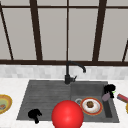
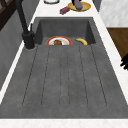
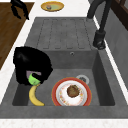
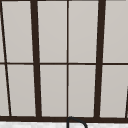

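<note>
The right hand [image 1: 109,88] hovers over the right edge of the sink [image 1: 45,92], its fingers curled round a mauve item [image 1: 106,97] with a green end. The item hangs tilted below the palm, just above the right wall of the basin. From the right side view the hand [image 3: 30,65] bulks over the basin's right end, with the green end [image 3: 33,80] peeping out under the fingers, directly above a banana [image 3: 35,96] that lies on the basin floor.

To my eye the hold looks to be near one end only, so the item could swing or slip out. If it falls it would likely land on the banana, or strike the red-rimmed plate [image 3: 71,93] beside it, which carries a brown piece of food. A low sideways move could also clip the sink's right wall, or the reddish block [image 1: 122,98] on the counter just past it.

The left hand [image 1: 34,115] hangs at the front left corner of the sink, out past the counter's front edge. Its fingers droop loosely downward and hold nothing. A yellow bowl [image 1: 3,103] sits on the counter beyond the sink's left edge, and the black tap [image 1: 68,75] stands at the middle of the back edge.
</note>
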Robot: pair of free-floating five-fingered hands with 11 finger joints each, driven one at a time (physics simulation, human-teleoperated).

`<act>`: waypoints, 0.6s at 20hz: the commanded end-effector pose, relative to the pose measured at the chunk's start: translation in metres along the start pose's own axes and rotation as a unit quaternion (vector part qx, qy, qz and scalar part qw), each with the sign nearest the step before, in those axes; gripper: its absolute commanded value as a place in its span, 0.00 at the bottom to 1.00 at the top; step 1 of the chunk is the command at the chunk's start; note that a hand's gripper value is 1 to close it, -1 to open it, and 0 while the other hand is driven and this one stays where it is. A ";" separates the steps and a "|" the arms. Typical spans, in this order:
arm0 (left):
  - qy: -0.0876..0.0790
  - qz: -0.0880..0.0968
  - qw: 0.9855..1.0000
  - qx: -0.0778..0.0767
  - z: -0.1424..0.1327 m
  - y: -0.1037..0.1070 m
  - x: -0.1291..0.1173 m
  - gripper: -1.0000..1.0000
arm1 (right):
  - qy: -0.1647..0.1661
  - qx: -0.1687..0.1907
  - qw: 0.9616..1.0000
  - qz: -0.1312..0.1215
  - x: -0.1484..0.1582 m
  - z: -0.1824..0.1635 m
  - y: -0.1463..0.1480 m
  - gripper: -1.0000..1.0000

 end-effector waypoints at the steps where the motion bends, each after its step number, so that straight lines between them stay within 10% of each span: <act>1: 0.000 0.000 1.000 0.000 0.000 0.000 0.000 0.50 | -0.006 -0.005 1.000 -0.011 0.031 -0.018 0.009 1.00; 12: 0.000 0.000 1.000 0.000 0.000 0.000 0.000 0.50 | -0.007 0.002 1.000 -0.022 0.097 -0.100 0.055 1.00</act>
